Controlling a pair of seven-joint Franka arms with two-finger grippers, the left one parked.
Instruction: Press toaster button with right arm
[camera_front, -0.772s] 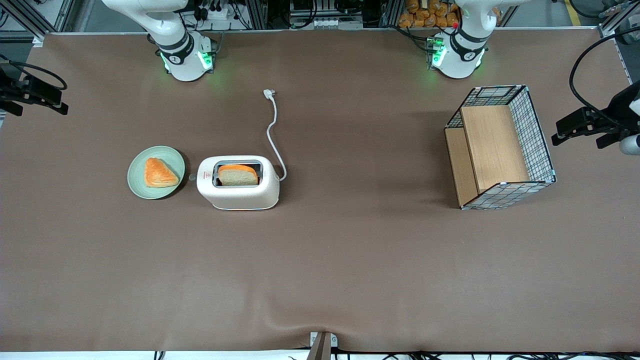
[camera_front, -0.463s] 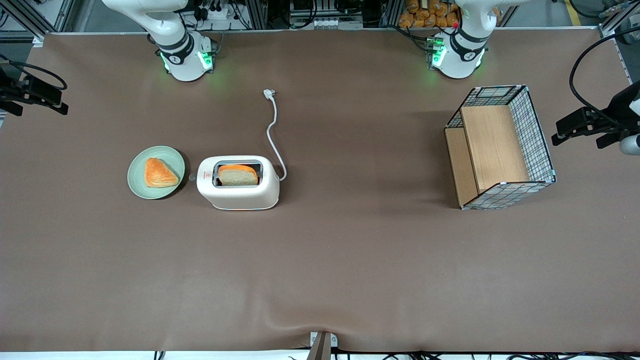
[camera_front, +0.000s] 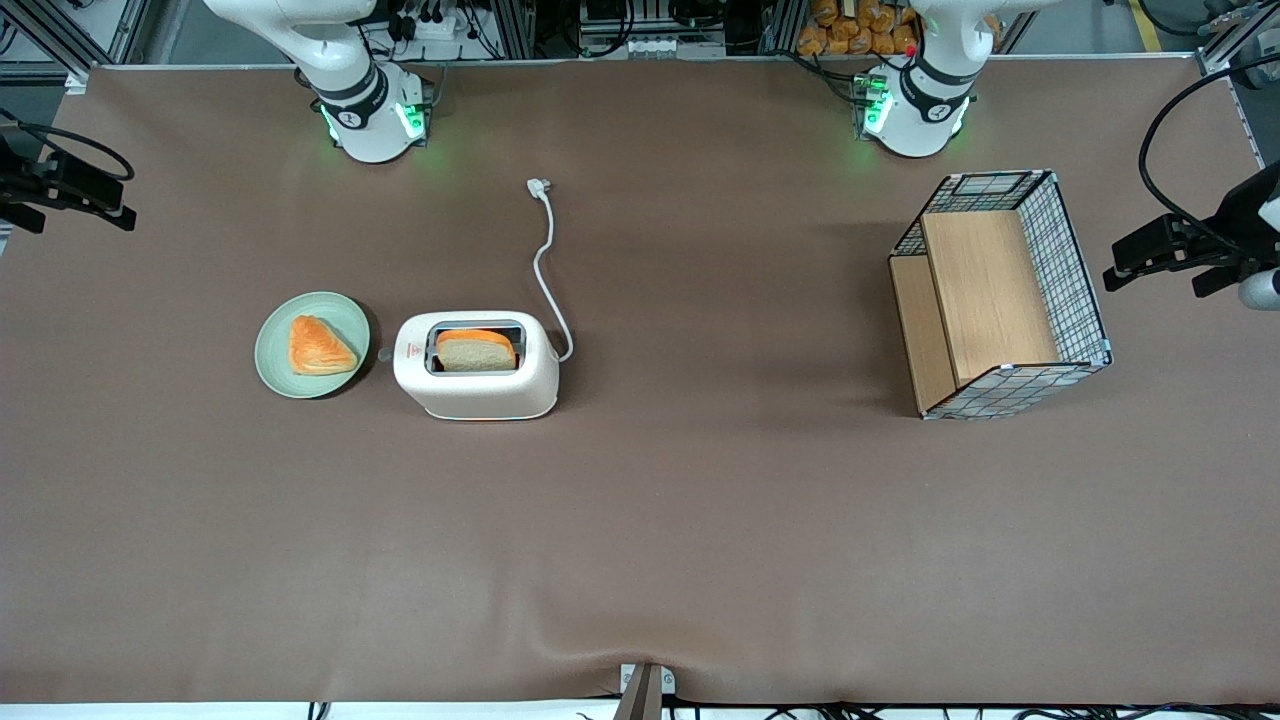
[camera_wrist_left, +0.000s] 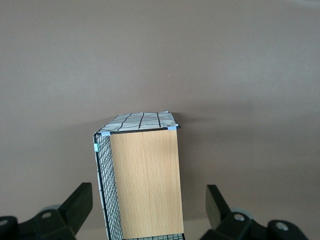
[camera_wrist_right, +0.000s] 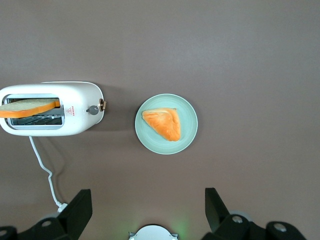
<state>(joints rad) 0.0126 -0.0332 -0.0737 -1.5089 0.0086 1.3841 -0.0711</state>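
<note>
Hovering high over the desk (camera_front: 640, 520), the claw (camera_wrist_right: 148, 215) hangs with fingers spread wide, nothing between them.

The toaster (camera_front: 476, 365) sits with its button (camera_wrist_right: 92, 110) poking from the short end facing the green plate (camera_front: 312, 344) at its nine o'clock; a narrow strip of bare desk separates them. The cord (camera_front: 548, 270) trails away toward twelve. The wire basket (camera_front: 1000, 295) stands well apart, toward the parked arm's end.

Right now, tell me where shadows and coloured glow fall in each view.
Front view: green glow on the table around both arm bases; the toaster shades the button. Right wrist view: green glow by the arm base, shadows beside the toaster and plate; the gripper, open, is high above the plate. Left wrist view: soft shadow beside the basket.
</note>
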